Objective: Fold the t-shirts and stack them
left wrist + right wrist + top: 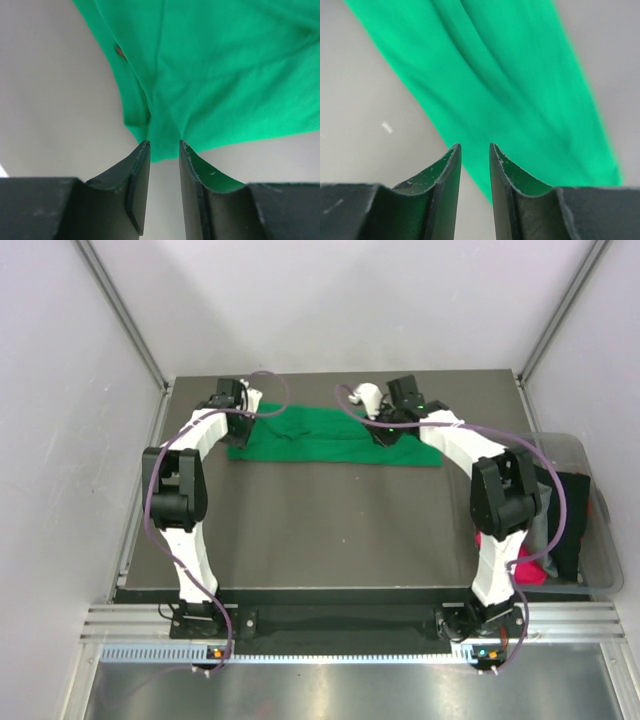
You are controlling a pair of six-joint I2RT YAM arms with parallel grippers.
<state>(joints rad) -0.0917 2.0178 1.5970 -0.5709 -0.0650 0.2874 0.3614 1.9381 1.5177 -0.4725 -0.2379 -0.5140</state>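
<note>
One green t-shirt (330,445) lies on the counter (330,540) at 12 o'clock as a long flat band, judged partly folded. No finished stack shows. A magenta shirt (527,565) and a black shirt (572,515) sit in the bin (605,540) at 3 o'clock, so most of the work is judged outstanding. Left pincer (164,146): jaws narrowly parted, the band's edge at their tips, not clamped. Right pincer (475,146): jaws likewise narrowly parted above the cloth, gripping nothing.

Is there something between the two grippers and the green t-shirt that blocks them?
Nothing visible does. The left gripper and right gripper are both directly at the green t-shirt, jaws parted, only its fabric before them.
</note>
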